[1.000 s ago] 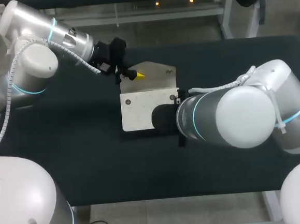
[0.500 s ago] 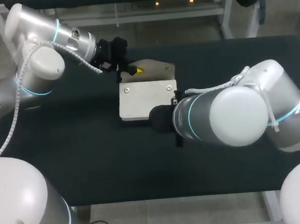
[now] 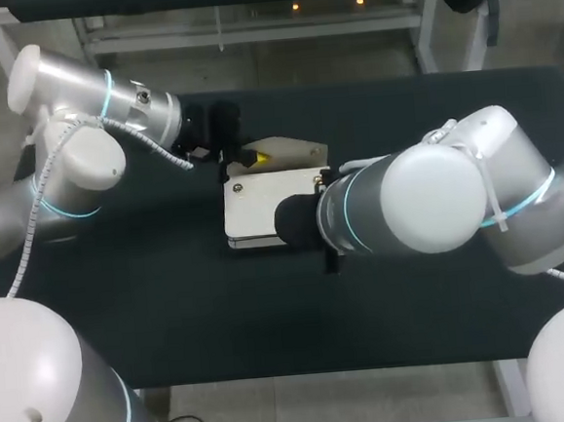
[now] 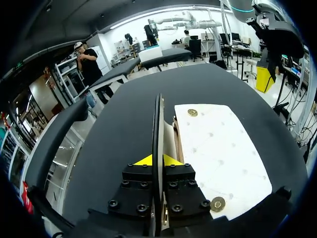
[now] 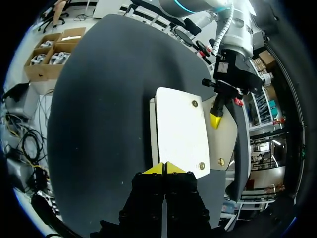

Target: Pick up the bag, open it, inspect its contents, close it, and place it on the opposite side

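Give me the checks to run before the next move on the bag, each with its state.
1. Left gripper shut on the flap: ok, the flap's edge stands between both fingers.
2. Right gripper holding the bag: cannot tell; its tips are together at the bag's near edge.
3. Flap down on the bag: not ok, it stands raised off it.
4. Snaps on the bag's face uncovered: ok, both show.
5. Contents in view: not ok, no view looks inside.
6. Bag lying flat on the table: not ok, it is held up at a tilt.
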{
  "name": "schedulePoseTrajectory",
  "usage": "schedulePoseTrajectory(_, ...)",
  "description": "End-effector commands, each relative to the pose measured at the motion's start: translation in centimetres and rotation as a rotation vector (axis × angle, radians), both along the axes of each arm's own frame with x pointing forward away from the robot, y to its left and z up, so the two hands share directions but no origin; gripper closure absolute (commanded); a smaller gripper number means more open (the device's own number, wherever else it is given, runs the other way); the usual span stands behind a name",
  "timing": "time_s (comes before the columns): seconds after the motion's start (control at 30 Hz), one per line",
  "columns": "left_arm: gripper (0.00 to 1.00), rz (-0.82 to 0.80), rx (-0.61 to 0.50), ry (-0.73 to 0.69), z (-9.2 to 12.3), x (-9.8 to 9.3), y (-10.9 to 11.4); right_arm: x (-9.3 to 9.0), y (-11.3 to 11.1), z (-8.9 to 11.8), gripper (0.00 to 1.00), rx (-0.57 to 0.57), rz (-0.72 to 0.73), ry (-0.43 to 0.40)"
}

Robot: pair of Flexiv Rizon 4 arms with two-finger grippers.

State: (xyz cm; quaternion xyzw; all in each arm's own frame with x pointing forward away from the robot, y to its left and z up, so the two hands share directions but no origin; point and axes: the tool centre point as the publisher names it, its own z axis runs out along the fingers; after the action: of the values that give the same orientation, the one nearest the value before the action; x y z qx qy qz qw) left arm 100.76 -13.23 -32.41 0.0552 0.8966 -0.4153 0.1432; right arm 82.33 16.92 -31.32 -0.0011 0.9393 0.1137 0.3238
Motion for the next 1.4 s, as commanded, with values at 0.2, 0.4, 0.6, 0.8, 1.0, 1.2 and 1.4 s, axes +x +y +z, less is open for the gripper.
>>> schedulePoseTrajectory(0.2, 1.0, 0.044, -0.026, -0.045, 0.2, 3.0, 0.5, 1.3, 0.6, -1.0, 1.0, 0.009, 0.001, 0.0)
schedulePoseTrajectory(0.4, 1.0, -0.002, -0.011, -0.074, -0.1, 4.6, 0.4, 2.1, 0.6, -1.6, 1.0, 0.012, -0.001, -0.038)
schedulePoseTrajectory(0.6, 1.0, -0.014, -0.006, -0.066, -0.5, 5.7, 0.4, 2.8, 0.4, -2.5, 0.87, 0.012, -0.005, -0.08)
schedulePoseTrajectory(0.8, 1.0, -0.032, -0.004, -0.061, -0.7, 6.0, 0.3, 3.2, 0.3, -3.6, 0.44, 0.006, -0.015, -0.092)
schedulePoseTrajectory(1.0, 1.0, -0.051, -0.008, -0.048, -1.1, 6.0, 0.1, 3.7, 0.1, -4.0, 0.37, 0.007, -0.026, -0.118)
schedulePoseTrajectory(1.2, 1.0, -0.061, -0.008, -0.041, -1.6, 5.8, -0.1, 4.2, 0.0, -4.3, 0.44, 0.01, -0.039, -0.134)
schedulePoseTrajectory(1.4, 1.0, -0.074, -0.012, -0.046, -1.6, 5.3, -0.1, 4.8, -0.1, -4.5, 0.51, 0.016, -0.057, -0.145)
